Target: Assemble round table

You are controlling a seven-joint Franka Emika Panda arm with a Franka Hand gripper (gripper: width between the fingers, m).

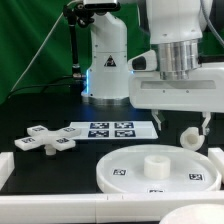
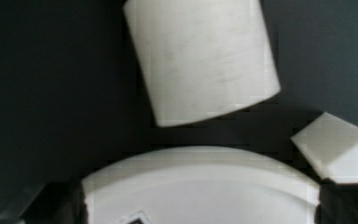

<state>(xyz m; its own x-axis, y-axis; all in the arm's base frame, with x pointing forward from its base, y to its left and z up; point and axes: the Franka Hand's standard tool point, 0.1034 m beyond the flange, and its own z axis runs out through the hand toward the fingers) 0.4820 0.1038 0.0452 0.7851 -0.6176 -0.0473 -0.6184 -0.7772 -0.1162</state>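
Gripper (image 1: 182, 126): jaws wide apart, nothing held, hovering over short cylindrical leg (image 1: 188, 138). Round rimmed disc (image 1: 125, 160) near. Cross-shaped piece (image 1: 45, 140) well apart.

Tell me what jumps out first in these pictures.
The large round disc lies low in the exterior view with a short cylinder standing at its middle. The open gripper hangs above it, toward the exterior view's right. On the exterior view's left, the cross-shaped piece lies on the black table beside the marker board.
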